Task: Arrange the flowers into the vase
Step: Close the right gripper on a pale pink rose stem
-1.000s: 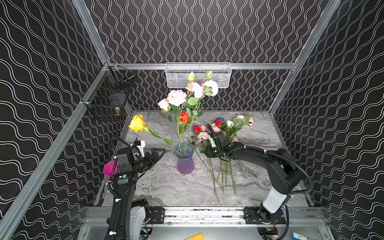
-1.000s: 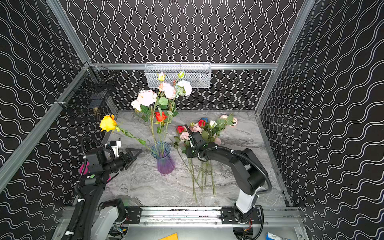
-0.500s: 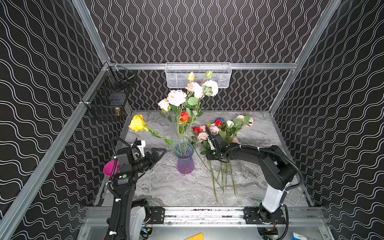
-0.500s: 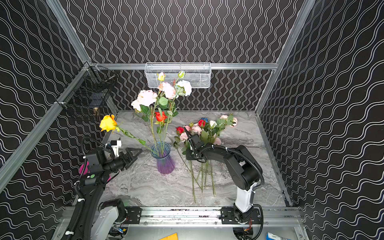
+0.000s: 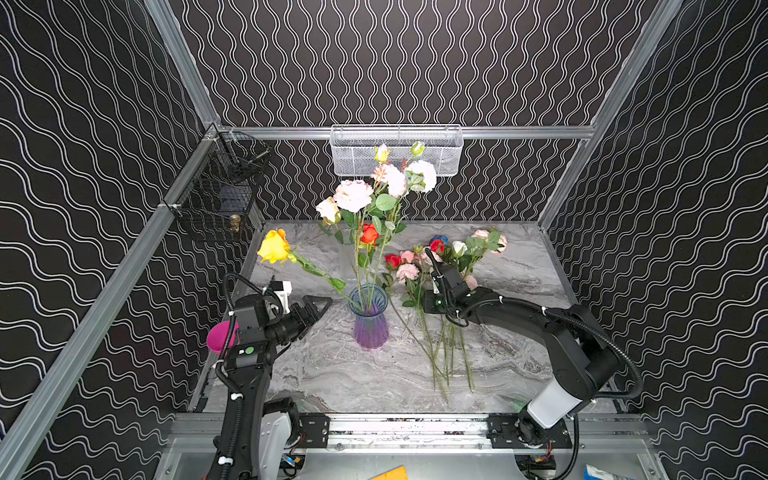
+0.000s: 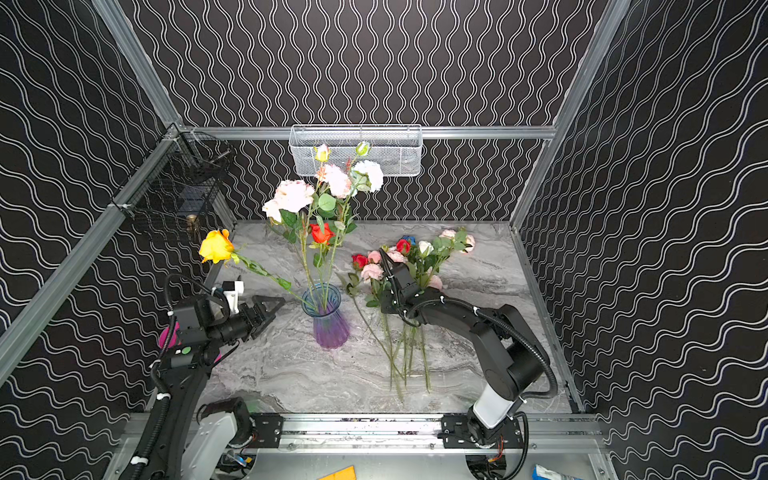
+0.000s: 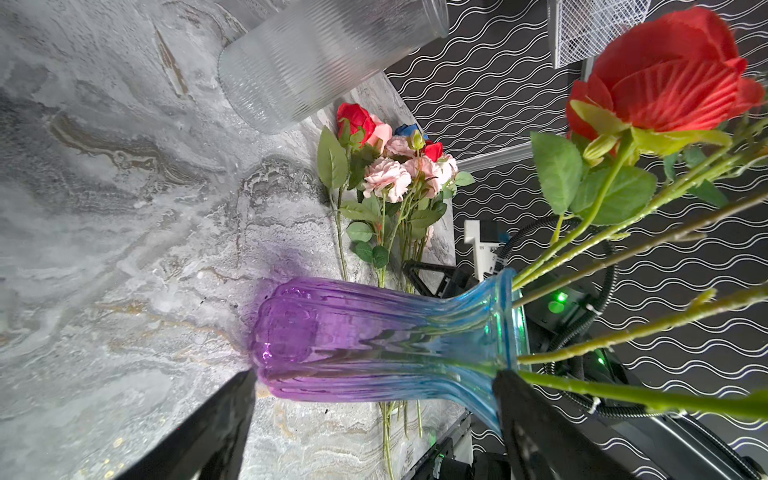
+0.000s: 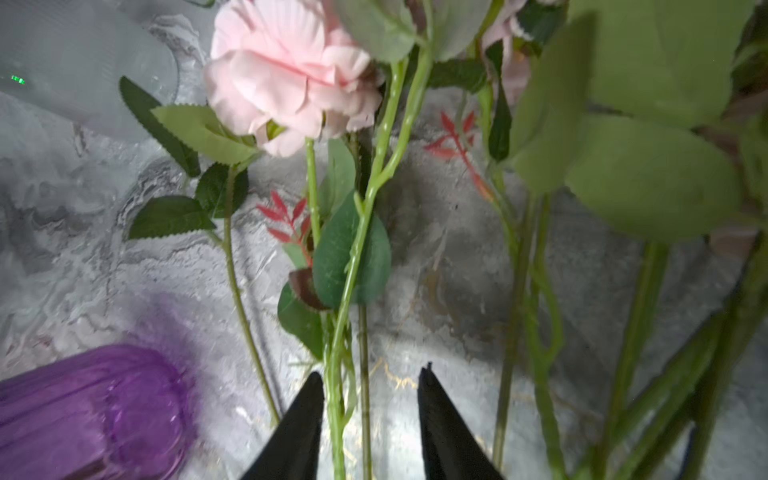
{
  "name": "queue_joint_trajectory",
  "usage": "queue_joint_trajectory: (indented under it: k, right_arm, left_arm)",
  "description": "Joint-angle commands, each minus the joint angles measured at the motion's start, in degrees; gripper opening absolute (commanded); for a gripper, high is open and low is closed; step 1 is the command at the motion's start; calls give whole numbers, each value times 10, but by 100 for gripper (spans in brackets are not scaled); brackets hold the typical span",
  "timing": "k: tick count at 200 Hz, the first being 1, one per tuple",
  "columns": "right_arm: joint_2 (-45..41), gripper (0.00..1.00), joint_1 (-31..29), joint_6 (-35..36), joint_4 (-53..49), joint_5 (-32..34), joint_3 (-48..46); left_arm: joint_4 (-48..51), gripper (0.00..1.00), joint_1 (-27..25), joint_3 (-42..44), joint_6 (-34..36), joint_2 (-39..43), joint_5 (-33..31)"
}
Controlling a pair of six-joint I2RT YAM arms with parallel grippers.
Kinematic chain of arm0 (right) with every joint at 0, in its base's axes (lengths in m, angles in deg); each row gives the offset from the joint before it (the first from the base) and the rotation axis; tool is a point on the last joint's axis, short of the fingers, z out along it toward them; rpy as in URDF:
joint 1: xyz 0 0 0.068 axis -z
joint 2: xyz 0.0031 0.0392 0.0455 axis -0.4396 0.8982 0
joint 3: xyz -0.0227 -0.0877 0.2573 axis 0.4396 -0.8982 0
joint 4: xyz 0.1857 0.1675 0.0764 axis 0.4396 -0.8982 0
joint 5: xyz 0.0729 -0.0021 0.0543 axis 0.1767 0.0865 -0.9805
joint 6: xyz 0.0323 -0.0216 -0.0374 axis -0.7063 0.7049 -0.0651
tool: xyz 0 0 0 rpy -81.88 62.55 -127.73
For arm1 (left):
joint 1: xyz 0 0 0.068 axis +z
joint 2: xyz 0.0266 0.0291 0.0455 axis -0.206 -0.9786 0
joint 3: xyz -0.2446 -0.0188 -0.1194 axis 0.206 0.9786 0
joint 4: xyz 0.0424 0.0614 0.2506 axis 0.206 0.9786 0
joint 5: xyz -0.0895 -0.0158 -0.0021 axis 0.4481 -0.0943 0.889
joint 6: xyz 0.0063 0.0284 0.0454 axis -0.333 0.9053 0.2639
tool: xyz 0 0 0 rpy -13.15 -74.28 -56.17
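Marble-look tabletop (image 5: 332, 374) sits inside an enclosure w/ black wavy-line walls (image 5: 415, 62). The vase (image 5: 369, 320), purple at the base and fading to a blue rim, stands upright near table centre. Part of the flowers (image 5: 353, 195) are already in it: pale pink, white and red heads stand high, and one yellow rose (image 5: 273, 246) leans far out toward the left wall. The loose flowers (image 5: 419, 266) lie flat on the tabletop just right of the vase, heads toward the back wall and stems toward the front rail. L gripper (image 5: 324, 305) hovers just left of the vase at approx. neck height, not touching it; jaws are spread wide and hold nothing. R gripper (image 8: 370, 374) is low over the loose bunch at mid-stem. Its jaws are apart, two green stems run through the gap w/ bare marble beside them, and no clamp is made. A pink rose head (image 8: 286, 70) lies ahead of the R fingertips. A clear ribbed vase (image 7: 324, 62) stands farther back on the table. A white mesh basket (image 5: 397, 151) hangs on the back rail, and a black wire cage (image 5: 220, 191) is on the left wall.
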Motion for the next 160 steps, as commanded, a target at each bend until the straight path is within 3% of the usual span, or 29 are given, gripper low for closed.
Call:
queue_joint_trajectory:
  k: [1, 28, 62, 160]
  right_arm:
    - [0, 32, -19, 8, -29, 15, 4]
    - [13, 19, -50, 8, -46, 26, 25]
    - [26, 24, -56, 4, -51, 32, 25]
    - [66, 24, -57, 7, -4, -6, 0]
  left_arm:
    - [-15, 93, 1, 2, -2, 6, 7]
    - [-17, 93, 1, 4, -5, 11, 4]
    - [-17, 93, 1, 4, -5, 4, 5]
    - [-20, 92, 1, 6, -6, 5, 1]
